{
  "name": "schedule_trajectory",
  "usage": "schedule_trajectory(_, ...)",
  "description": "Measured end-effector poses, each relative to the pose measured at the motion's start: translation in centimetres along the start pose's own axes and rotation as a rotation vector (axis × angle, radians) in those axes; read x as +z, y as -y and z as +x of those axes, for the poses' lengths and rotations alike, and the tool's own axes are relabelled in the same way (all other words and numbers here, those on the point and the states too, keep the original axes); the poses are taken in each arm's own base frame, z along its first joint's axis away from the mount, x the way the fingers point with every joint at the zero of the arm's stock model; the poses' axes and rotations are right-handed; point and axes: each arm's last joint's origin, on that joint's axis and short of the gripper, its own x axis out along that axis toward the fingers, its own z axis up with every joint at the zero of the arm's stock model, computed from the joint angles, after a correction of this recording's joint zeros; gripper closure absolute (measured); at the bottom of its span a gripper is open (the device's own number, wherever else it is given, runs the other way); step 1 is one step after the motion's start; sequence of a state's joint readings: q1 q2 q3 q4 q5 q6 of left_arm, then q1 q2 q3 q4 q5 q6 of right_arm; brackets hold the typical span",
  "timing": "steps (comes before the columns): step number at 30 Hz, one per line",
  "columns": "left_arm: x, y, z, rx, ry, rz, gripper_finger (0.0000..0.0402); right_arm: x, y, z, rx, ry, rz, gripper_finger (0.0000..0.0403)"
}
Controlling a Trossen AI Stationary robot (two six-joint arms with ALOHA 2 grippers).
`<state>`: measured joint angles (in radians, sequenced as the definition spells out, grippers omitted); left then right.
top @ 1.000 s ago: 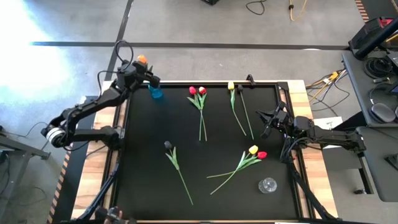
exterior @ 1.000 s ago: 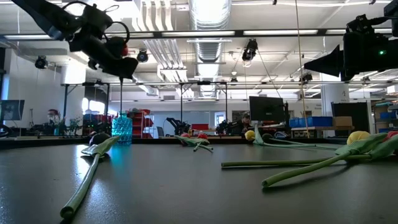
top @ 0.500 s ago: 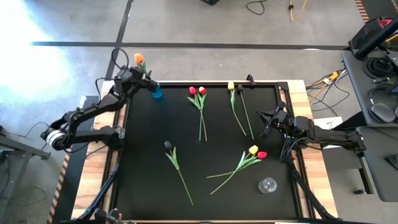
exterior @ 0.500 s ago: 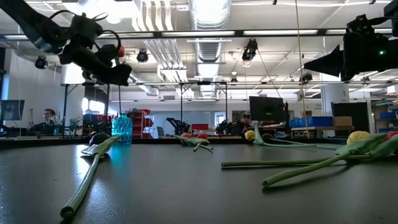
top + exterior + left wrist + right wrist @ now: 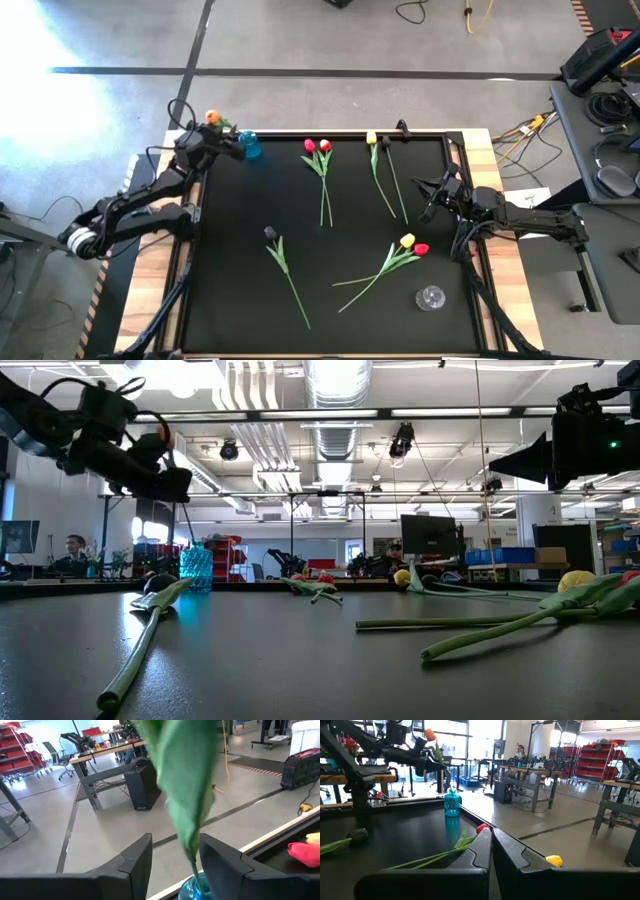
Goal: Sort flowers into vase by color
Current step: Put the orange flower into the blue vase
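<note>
Left gripper (image 5: 218,140): open, orange-headed artificial tulip (image 5: 212,117) released.
Left wrist view: stem descends into blue glass vase (image 5: 194,890).
Right gripper (image 5: 436,196): clenched, empty, at table's right edge.

Left hand (image 5: 222,143) (open, orange tulip (image 5: 212,117) released) is still over vase (image 5: 250,148).

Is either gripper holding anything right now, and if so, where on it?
The left gripper is open and holds nothing, just above the blue vase. The right gripper is shut and empty.
</note>
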<state>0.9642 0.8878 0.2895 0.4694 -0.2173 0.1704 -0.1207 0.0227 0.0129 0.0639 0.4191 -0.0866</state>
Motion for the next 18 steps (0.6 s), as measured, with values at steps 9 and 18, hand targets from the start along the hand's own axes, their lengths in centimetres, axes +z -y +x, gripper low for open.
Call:
schedule_trajectory(9,0.3,-0.3,-1.3,-0.015,0.031,-0.003,0.0255,0.0,0.0,0.0,0.0,0.0,0.0,0.0394)
schedule_trajectory(18,0.5,-0.4,-2.4,-0.063,0.014,0.003,0.0255,0.0,0.0,0.0,0.0,0.0,0.0,0.0394)
